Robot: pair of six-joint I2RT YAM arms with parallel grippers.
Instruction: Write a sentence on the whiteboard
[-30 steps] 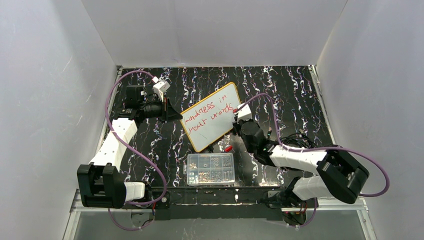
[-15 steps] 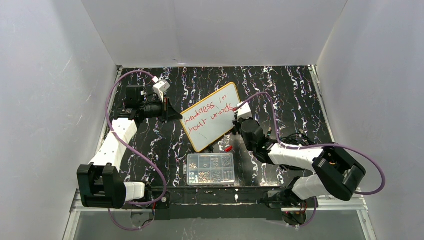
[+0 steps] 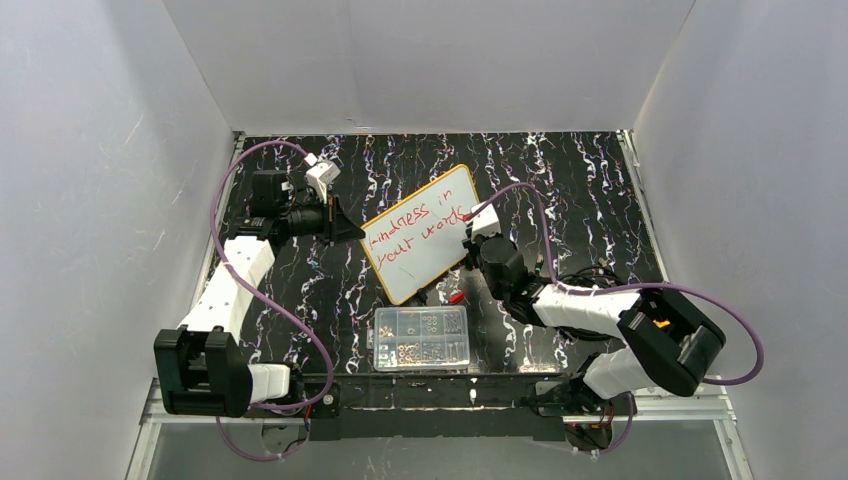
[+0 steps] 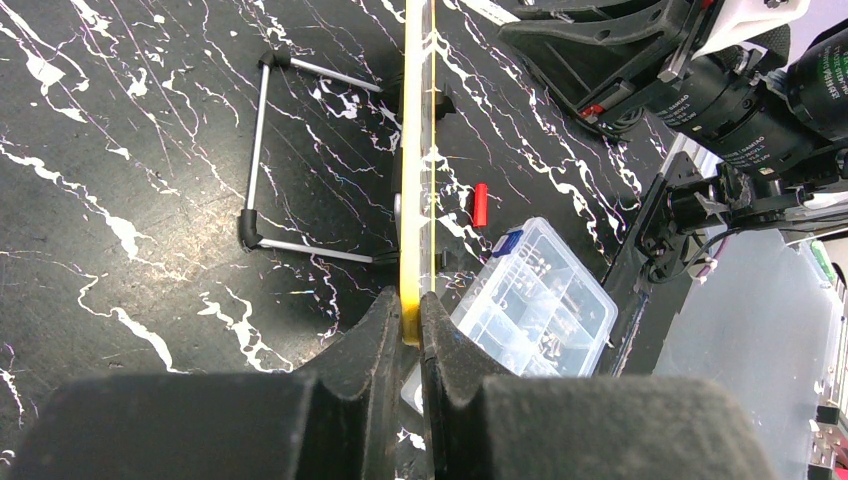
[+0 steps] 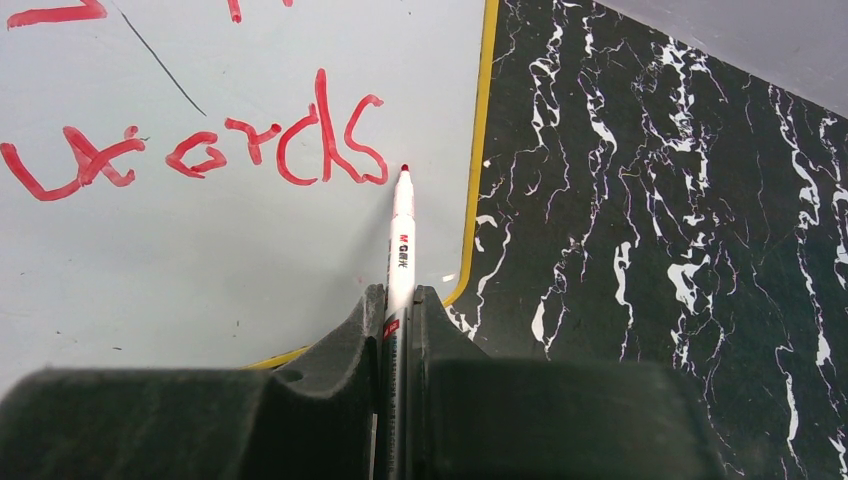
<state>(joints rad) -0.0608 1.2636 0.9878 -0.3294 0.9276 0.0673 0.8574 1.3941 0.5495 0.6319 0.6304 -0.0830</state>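
Change: the right arm (image 3: pixel 585 305) has swung its elbow in toward the middle of the tabletop (image 3: pixel 590 190) over the last second. The right gripper (image 5: pixel 398 300) crept only slightly along the board's right edge. Left arm and board unmoved, no new strokes.
Meaning: probably the writing is done or nearly done. This looks more like repositioning than drawing a letter.
Board (image 3: pixel 420 272): middle of the tabletop, turned at an angle to its edges. It is propped up on a wire stand (image 4: pixel 255 165). White face, yellow rim, one thin dark stray line near the top row.
Sentence (image 3: pixel 418 222): red, two lines, reads "kindness in / your words". The lower part of the board is bare.
Left gripper (image 4: pixel 411 312): jaws pinching the board's left rim, steadying it.
Right gripper: jaws pinching the marker (image 5: pixel 401 230). Its red tip sits just right of the last "s", near the right rim. Can't tell whether the tip touches.
Other: a red cap (image 3: pixel 456 297) lies between the board and the box (image 3: pixel 421 337). The box is at the near edge.
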